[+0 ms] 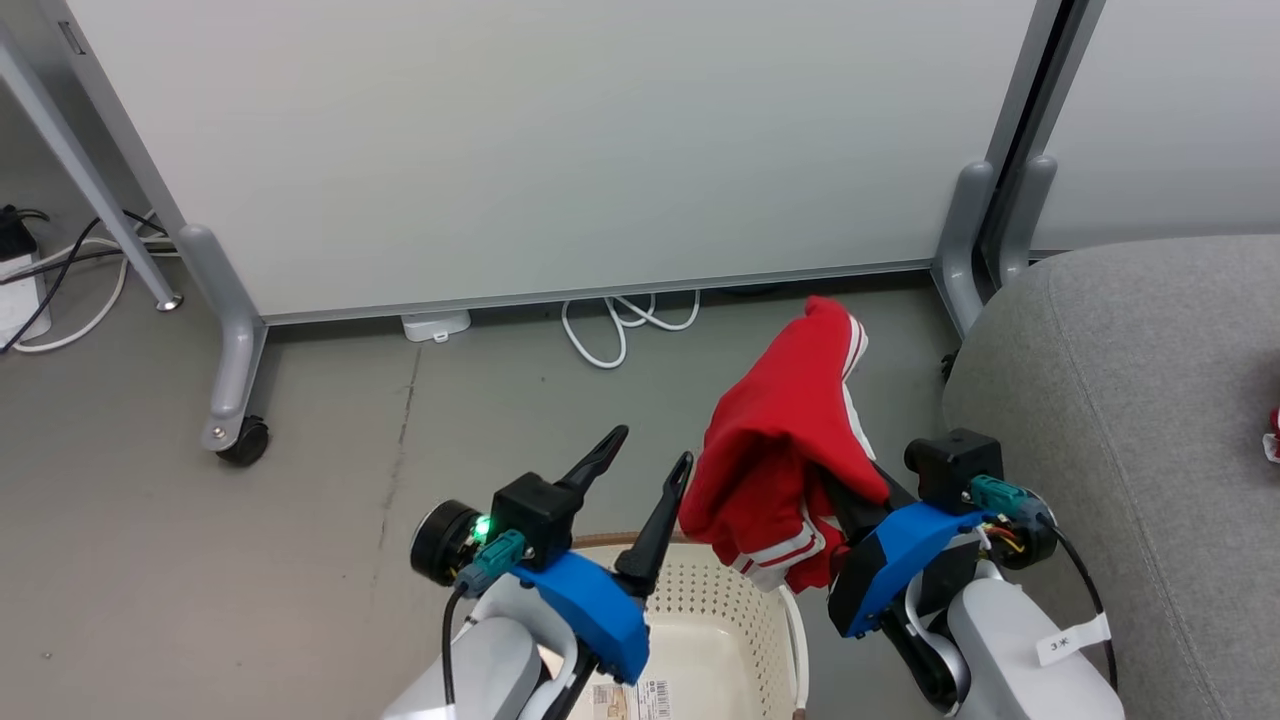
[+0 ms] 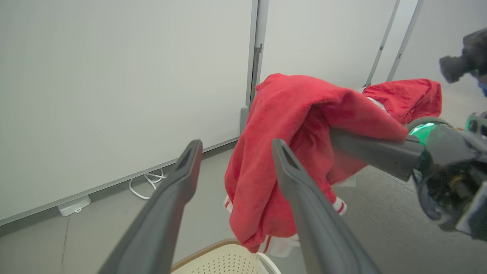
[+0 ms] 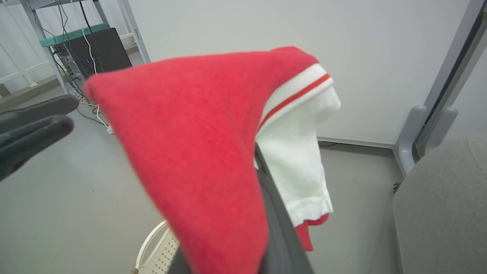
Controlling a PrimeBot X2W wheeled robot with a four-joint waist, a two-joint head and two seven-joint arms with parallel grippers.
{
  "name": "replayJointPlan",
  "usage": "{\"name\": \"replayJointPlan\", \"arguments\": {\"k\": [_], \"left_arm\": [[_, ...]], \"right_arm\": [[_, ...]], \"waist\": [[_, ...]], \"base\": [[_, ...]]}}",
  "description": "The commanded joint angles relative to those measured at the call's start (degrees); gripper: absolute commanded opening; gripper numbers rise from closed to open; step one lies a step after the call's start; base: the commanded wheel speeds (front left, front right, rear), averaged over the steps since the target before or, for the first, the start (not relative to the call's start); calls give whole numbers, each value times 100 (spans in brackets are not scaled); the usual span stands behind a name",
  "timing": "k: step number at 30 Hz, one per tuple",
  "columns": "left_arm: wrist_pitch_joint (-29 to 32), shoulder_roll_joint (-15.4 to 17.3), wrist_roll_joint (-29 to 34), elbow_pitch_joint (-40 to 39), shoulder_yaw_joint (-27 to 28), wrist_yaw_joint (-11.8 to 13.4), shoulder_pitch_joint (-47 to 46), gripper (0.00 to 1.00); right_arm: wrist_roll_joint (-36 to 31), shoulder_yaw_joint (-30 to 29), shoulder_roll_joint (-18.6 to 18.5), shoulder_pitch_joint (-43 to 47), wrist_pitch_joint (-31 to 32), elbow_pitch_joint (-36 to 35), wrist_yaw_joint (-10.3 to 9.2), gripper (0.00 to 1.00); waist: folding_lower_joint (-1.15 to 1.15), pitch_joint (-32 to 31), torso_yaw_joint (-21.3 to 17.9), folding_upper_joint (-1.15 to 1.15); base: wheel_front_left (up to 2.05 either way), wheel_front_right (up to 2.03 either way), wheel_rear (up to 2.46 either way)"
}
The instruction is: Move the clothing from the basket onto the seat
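The left arm (image 1: 590, 600) reaches up from the lower left of the head view, over the basket's (image 1: 712, 598) near rim. Its jaws point forward and a little right. They stand wide open with nothing between them, their tips just beside the garment (image 1: 778, 430) but apart from it.

The right arm (image 1: 900, 558) rises from the lower right, angled up and to the left. Its jaws are closed on the red garment, which drapes over them and covers their tips. The fabric peaks above the jaws and hangs down both sides. Its white-striped hem dangles just over the basket's far right edge. The garment is in the air between basket and sofa (image 1: 1130, 400), touching neither as far as the views show.

The sofa fills the right side, its rounded edge just beside the right arm. A scrap of red and white (image 1: 1272, 432) lies on it at the view's edge, too cropped to identify.

A grey partition (image 1: 550, 150) on wheeled feet stands ahead across the bare floor (image 1: 200, 560), with white cables (image 1: 620, 325) looped at its base.
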Motion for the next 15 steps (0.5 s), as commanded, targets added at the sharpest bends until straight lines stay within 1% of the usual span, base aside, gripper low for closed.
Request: {"name": "replayJointPlan", "arguments": {"k": [1, 7, 15], "left_arm": [[-17, 36, 91, -76, 131, -35, 131, 100], [-17, 74, 554, -442, 881, -147, 752, 100], [-17, 33, 972, -638, 1675, -261, 1295, 100]], "right_arm": [[-43, -45, -8, 73, 0, -47, 1, 0], [-108, -208, -8, 154, 57, -172, 1, 0], [-128, -275, -8, 241, 144, -326, 1, 0]], "waist": [[0, 5, 22, 0], [0, 22, 93, 0], [0, 48, 108, 0]], "base": [[0, 0, 0], [0, 0, 0], [0, 0, 0]]}}
